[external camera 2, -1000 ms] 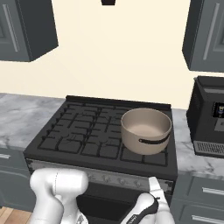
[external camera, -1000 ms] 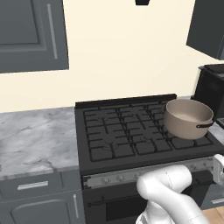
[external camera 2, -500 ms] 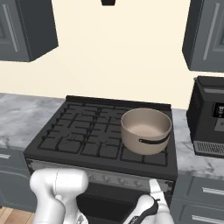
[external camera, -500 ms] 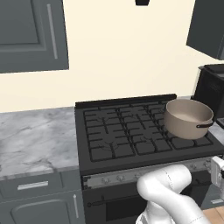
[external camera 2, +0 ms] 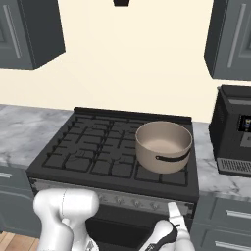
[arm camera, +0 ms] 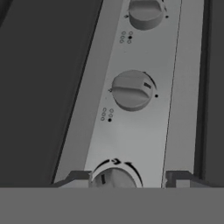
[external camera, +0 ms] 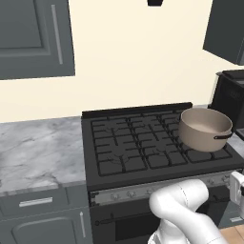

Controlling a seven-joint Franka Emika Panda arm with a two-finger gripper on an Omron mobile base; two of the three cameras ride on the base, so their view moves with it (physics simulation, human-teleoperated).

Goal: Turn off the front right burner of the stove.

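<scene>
End effector [arm camera: 127, 177] spread, fingers straddling lowest knob [arm camera: 114, 178] on stove [external camera: 157, 147] front strip, not yet pinching. Close squarely, grip firm, then rotate.

1. The pincer [arm camera: 130, 176] shows just the tops of its two fingertips [arm camera: 78, 176] in the hand view; the rest is cut off below, but a gap shows between the right one and the knob [arm camera: 114, 178], so they are not yet gripping it.
2. That knob is cut off at its lower half, so its pointer position is unclear.
3. The farthest knob [arm camera: 145, 13] beyond the pincer is clipped by the top edge.
4. The tiny markings beside the middle knob [arm camera: 131, 90] are too small to read.
5. In the right base view the arm hides part of the stove [external camera 2: 98, 152] front below its knob strip.
6. The coffee machine [external camera 2: 236, 130], to the pincer's right, runs off the frame.
</scene>
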